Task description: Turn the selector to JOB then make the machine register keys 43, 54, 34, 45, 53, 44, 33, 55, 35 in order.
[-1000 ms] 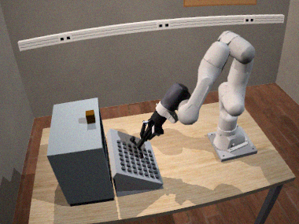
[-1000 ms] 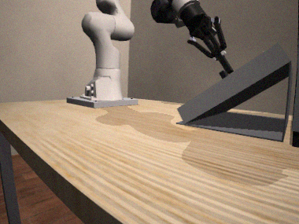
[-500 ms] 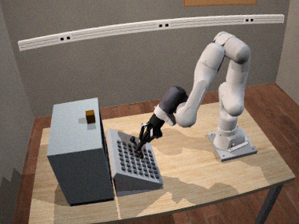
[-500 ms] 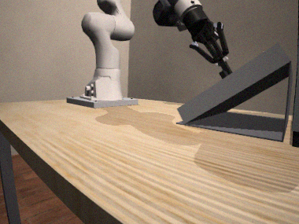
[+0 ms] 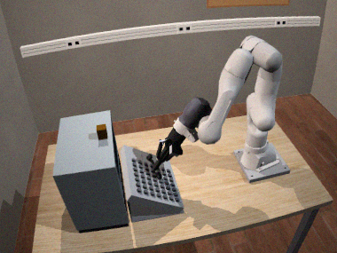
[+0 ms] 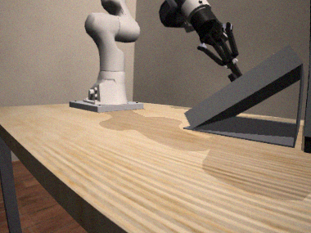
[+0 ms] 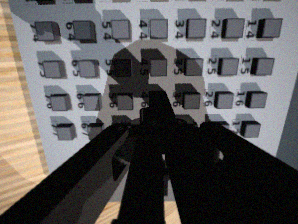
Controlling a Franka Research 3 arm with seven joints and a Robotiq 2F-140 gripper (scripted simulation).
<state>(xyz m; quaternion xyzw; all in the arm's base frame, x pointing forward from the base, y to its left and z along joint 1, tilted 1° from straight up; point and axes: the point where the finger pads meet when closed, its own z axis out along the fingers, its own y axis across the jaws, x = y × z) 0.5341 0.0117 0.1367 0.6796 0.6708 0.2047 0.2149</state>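
Tool, fingers together, nothing held, tips at sloped keypad, lower middle of top frame. Keypad sits on wooden surface, just beside big grey box. Small orange block on box top.

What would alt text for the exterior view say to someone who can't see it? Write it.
A white arm reaches its closed claw down to the sloping face of a grey wedge-shaped panel on a wooden table.
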